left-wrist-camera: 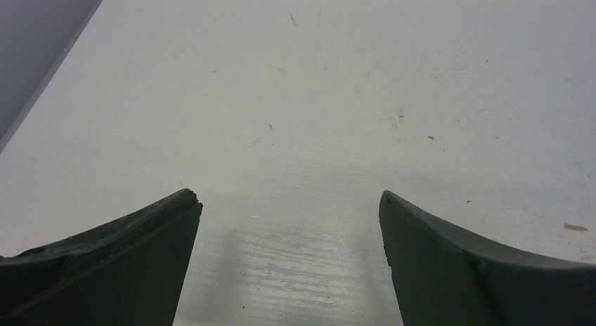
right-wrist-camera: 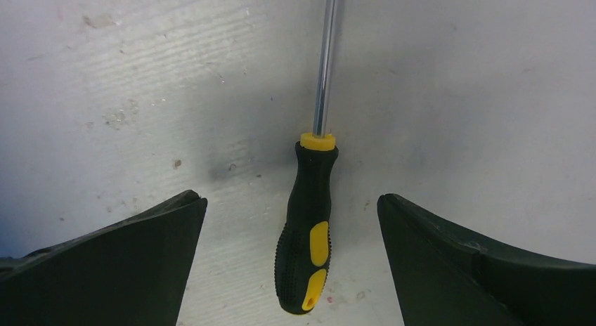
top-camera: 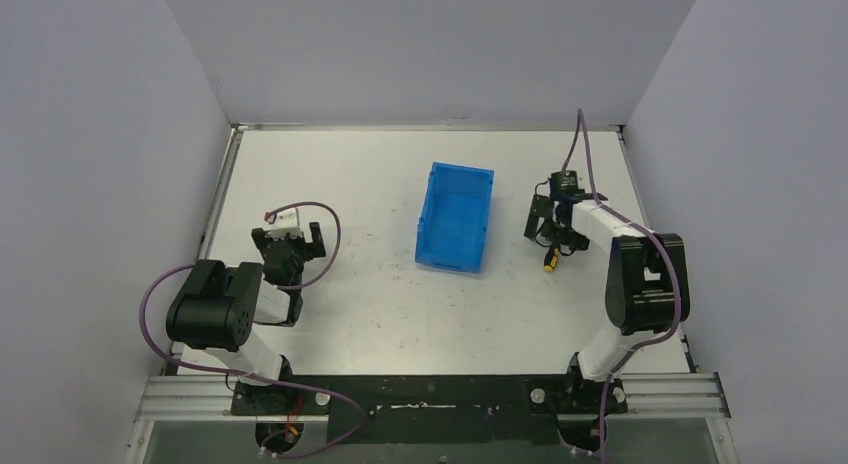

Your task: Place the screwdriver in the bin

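Now we see our right hand (right-wrist-camera: 291,201) spread wide around the screwdriver (right-wrist-camera: 309,235), which lies flat on the desk (top-camera: 350,174) between the fingers, touching neither, near four o'clock of the blue bin (top-camera: 455,216). Our left hand (left-wrist-camera: 289,198), at the bin's nine o'clock, is likewise released, holding nothing.

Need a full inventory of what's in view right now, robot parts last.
table: 1, white, scuffed, under everything
walls: 3, grey, left, back and right
bin: 1, bright blue, centre, looks empty
screwdriver: 1, black-and-yellow handle, metal shaft, lying flat right of the bin
left arm, right arm: 2, black and white, bases at near edge
cables: purple, one per arm
left pincer: 1, black, open, over bare surface
right pincer: 1, black, open, straddling the handle
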Motion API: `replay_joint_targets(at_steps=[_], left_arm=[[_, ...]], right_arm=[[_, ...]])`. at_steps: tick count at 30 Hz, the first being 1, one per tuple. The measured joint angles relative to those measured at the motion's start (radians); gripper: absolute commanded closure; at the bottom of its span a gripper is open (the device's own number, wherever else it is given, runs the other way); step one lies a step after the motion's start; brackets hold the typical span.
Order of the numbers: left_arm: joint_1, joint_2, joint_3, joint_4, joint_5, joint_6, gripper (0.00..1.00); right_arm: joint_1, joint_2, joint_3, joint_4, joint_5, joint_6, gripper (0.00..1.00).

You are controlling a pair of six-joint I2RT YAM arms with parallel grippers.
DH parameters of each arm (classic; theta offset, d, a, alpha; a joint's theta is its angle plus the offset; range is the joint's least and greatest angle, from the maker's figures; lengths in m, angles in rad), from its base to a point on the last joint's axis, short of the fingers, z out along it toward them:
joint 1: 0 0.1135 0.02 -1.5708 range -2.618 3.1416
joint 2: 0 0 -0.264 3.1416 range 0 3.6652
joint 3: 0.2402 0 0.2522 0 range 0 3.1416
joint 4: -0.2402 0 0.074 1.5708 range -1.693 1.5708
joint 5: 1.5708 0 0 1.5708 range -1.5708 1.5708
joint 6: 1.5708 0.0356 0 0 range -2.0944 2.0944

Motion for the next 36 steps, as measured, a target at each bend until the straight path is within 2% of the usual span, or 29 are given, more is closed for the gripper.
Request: replay_joint_targets(at_steps=[3, 4, 7, 9, 11, 19, 26, 30, 36], left_arm=[[0.000, 0.000, 0.000, 0.000, 0.000, 0.000, 0.03], [0.000, 0.000, 0.000, 0.000, 0.000, 0.000, 0.03], [0.000, 0.000, 0.000, 0.000, 0.000, 0.000, 0.03], [0.000, 0.000, 0.000, 0.000, 0.000, 0.000, 0.03], [0.000, 0.000, 0.000, 0.000, 0.000, 0.000, 0.03], [0.000, 0.000, 0.000, 0.000, 0.000, 0.000, 0.03], [0.000, 0.000, 0.000, 0.000, 0.000, 0.000, 0.03], [0.000, 0.000, 0.000, 0.000, 0.000, 0.000, 0.03], [0.000, 0.000, 0.000, 0.000, 0.000, 0.000, 0.03]], right_arm=[[0.000, 0.051, -0.026, 0.020, -0.005, 0.000, 0.21], [0.000, 0.057, -0.032, 0.029, -0.015, 0.007, 0.36], [0.000, 0.058, -0.039, 0.056, -0.026, 0.012, 0.68], [0.000, 0.058, -0.040, 0.061, -0.027, 0.006, 0.85], [0.002, 0.056, -0.040, 0.062, -0.032, 0.005, 0.99], [0.002, -0.024, -0.020, -0.058, -0.032, -0.005, 1.00], [0.030, -0.190, 0.146, -0.180, -0.022, -0.003, 1.00], [0.104, -0.230, 0.254, -0.231, -0.002, 0.020, 1.00], [0.284, -0.185, 0.382, -0.272, 0.002, 0.071, 1.00]])
